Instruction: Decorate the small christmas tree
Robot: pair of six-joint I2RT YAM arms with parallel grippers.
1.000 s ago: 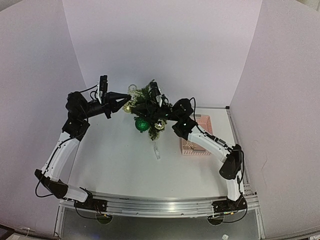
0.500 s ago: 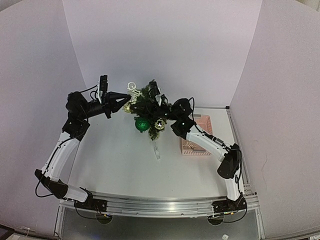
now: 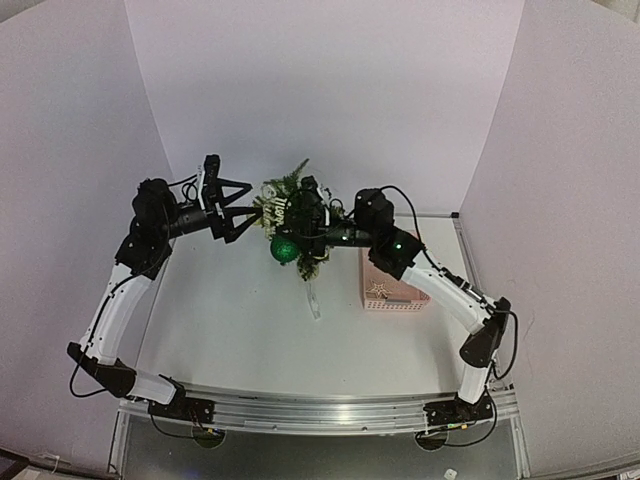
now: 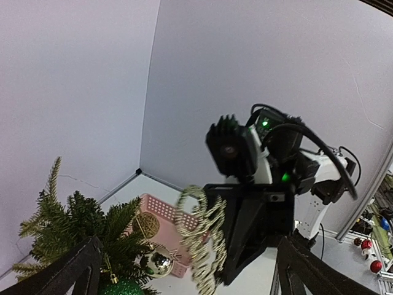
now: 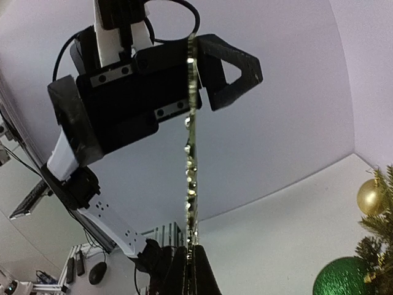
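Observation:
The small christmas tree (image 3: 300, 222) stands at the back middle of the table. It carries a green glitter ball (image 3: 285, 248) and a gold ball (image 4: 153, 263). A gold glitter script ornament (image 4: 202, 236) hangs in the air just left of the tree top. My right gripper (image 5: 191, 279) is shut on the ornament's lower end, and the ornament (image 5: 191, 147) shows edge-on above it. My left gripper (image 3: 237, 210) is open, its fingers (image 4: 80, 270) spread wide on either side of the ornament without touching it. The right arm reaches across the tree from the right.
A pink basket (image 3: 398, 290) sits right of the tree with a gold star-like ornament (image 3: 378, 291) inside. White walls close in the back and both sides. The two grippers face each other closely beside the tree's upper left branches (image 4: 55, 215).
The left gripper has opened, let go of the gold ornament and drawn back a little. The right gripper has shut on the ornament, and its arm has drawn back a little to the right.

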